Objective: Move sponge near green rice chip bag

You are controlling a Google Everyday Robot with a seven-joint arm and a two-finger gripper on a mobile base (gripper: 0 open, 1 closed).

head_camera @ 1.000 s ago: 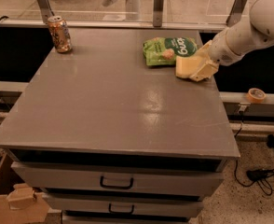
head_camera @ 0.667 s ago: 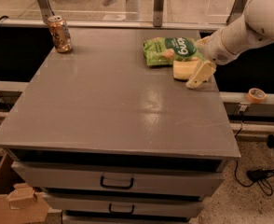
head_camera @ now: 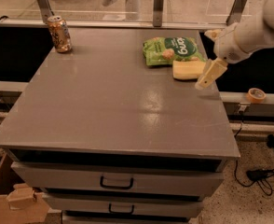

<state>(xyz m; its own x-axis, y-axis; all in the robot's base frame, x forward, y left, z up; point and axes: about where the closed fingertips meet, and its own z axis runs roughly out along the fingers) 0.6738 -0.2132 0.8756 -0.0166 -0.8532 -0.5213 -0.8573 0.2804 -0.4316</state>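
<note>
The pale yellow sponge (head_camera: 188, 70) lies flat on the grey table (head_camera: 118, 106) near the far right edge. It touches the lower right corner of the green rice chip bag (head_camera: 173, 50), which lies flat just behind it. My gripper (head_camera: 207, 59) hangs at the table's right edge, just right of the sponge. It is open and holds nothing. One cream finger (head_camera: 210, 73) points down-left beside the sponge's right end. The other finger shows near the bag's far right corner.
An orange-patterned drink can (head_camera: 59, 33) stands at the far left corner. A tape roll (head_camera: 256, 95) sits on the ledge to the right of the table. Drawers (head_camera: 116, 183) front the table. A cardboard box (head_camera: 16, 202) and cables (head_camera: 263, 176) lie on the floor.
The gripper drew back to the right. The sponge lies flat on the table.
</note>
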